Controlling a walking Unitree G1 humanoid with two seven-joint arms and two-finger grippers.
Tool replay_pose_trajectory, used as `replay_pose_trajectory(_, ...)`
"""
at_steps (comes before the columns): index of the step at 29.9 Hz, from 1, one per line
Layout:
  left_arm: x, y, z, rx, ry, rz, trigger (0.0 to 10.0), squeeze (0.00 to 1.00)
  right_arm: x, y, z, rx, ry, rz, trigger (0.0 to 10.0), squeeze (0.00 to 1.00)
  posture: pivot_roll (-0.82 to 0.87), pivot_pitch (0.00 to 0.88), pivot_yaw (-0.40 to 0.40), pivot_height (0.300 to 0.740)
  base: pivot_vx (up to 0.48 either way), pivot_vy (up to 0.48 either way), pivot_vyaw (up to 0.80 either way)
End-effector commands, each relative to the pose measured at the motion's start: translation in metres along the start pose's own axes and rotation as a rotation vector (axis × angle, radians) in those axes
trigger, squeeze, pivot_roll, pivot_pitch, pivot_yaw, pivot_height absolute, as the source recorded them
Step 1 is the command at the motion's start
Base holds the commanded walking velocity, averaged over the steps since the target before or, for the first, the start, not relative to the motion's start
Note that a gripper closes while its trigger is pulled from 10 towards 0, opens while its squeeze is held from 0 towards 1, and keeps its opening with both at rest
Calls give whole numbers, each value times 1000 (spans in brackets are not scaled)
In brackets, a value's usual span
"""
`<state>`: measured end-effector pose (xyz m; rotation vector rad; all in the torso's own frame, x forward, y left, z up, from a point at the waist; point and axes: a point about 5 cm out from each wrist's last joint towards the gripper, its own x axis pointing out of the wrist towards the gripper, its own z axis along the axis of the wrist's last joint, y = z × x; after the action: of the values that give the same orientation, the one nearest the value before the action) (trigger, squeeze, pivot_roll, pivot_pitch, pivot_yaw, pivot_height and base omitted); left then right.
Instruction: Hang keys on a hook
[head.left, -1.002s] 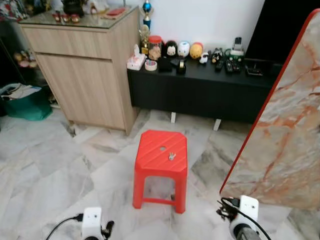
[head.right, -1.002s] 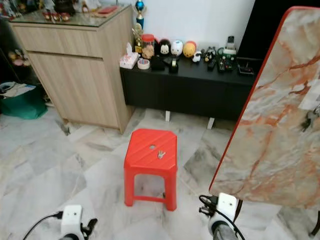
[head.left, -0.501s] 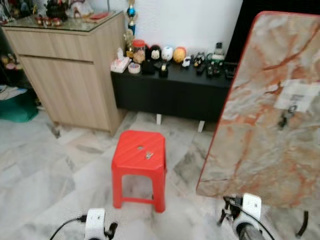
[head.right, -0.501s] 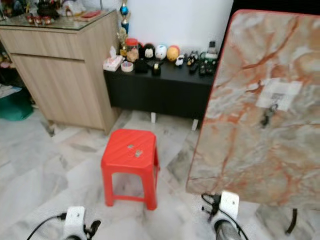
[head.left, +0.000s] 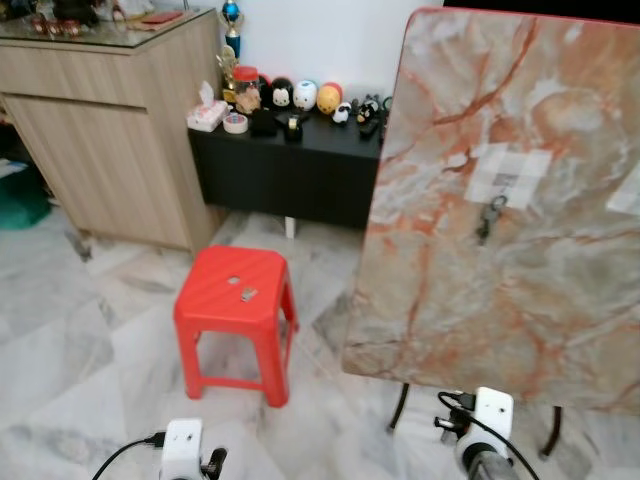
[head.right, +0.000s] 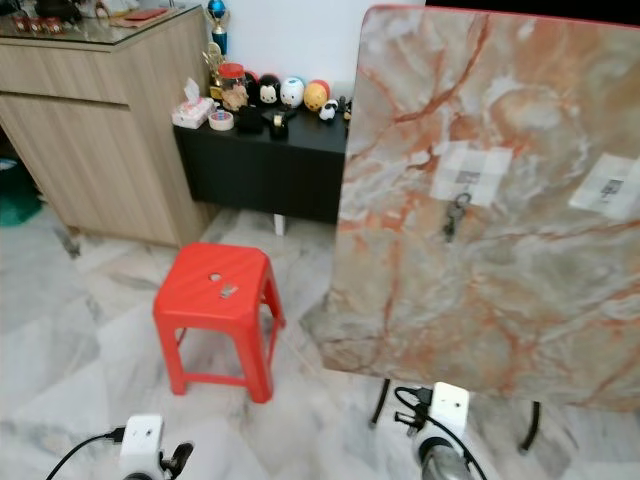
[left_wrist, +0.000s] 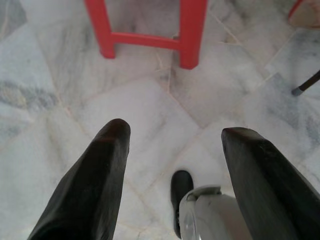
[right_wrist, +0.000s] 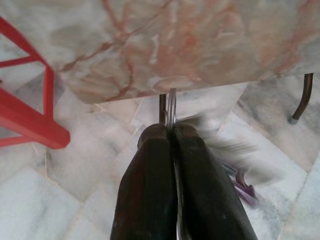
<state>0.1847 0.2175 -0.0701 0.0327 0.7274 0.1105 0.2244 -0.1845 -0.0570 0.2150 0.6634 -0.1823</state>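
- Two hands, both low over the floor. Left hand (left_wrist: 172, 155): fingers spread wide, nothing between them. Right hand (right_wrist: 172, 131): fingers pressed together on a thin metal key ring (right_wrist: 171, 107); blurred keys (right_wrist: 235, 160) hang from it beside the fingers, detail hard to make out.
- Head views: each wrist appears at the bottom edge as a white camera block with black cable, cut off by the frame.
- Marble-pattern panel (head.left: 520, 200), red-edged, standing upright on dark legs on the robot's right. White labels are stuck on its face; a small dark hook item (head.left: 487, 217) hangs below one label, too small to tell whether it is a hook alone or keys on a hook.
- Red plastic stool (head.left: 235, 300) left of the panel, standing apart from it; a small metallic object (head.left: 246, 294) lies on its seat near the centre hole, too small to identify.
- Wrist views: left shows the stool's legs and crossbar; right shows the panel's lower edge and its legs.
- Low black cabinet (head.left: 280, 170) against the white wall, carrying figurines, a tape roll and a tissue box.
- Wooden cupboard (head.left: 110, 130), glass-topped, to the left of it.
- Floor (head.left: 90, 340): pale grey-veined marble tiles.
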Motion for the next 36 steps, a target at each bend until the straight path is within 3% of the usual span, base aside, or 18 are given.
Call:
replay_pose_trajectory(1, 0, -6, -1, 0, 7, -14, 10000, 0, -1, -9, 1, -1, -4, -28, 10000, 0, 89, 0, -52, 740, 0, -326, 0)
replay_pose_trajectory(6, 0, -6, -1, 1, 8, -13, 10000, 0, -1, -9, 1, -3, -6, -30, 10000, 0, 90, 0, -53, 740, 0, -325, 0)
replay_pose_trajectory(20, -2, -4, -7, -1, 34, -2, 10000, 0, -1, -16, 3, -4, -19, -47, 10000, 0, 84, 0, -52, 740, 0, 0, 0)
replay_pose_trajectory(26, -3, -3, -10, 1, 43, -2, 10000, 0, -2, -23, 32, -90, -221, -126, 10000, 0, 74, 0, -44, 740, 0, 0, 0)
replay_pose_trajectory(31, -3, -3, -10, 9, 49, -4, 10000, 0, -6, -27, 77, -77, -475, -264, 10000, 0, 71, 0, -44, 740, 0, 0, 0)
replay_pose_trajectory(36, -3, -3, -11, 9, 51, -3, 10000, 0, -14, -21, 97, -80, -597, -256, 10000, 0, 74, 0, -50, 740, 0, 0, 0)
